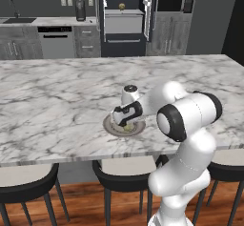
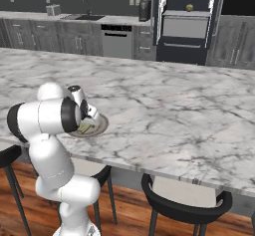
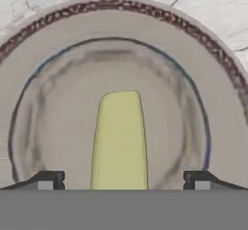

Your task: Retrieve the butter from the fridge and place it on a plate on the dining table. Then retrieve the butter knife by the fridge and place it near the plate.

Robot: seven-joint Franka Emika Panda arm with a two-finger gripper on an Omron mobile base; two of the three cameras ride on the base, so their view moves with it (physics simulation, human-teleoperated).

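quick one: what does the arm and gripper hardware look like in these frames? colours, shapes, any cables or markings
The arm is glossy white, built of rounded, bulbous segments with black bands and round black caps at the joints. The gripper has two small dark finger tips with pale grey pads. No cables or markings can be made out.

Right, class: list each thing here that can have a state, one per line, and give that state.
butter: lying on the plate, between the tool's tips, apart from both.
plate: flat on the dining table.
tool: open, over the plate.
fridge: doors open, a round tan ball on a shelf.
dining table: carrying the plate near its front edge.
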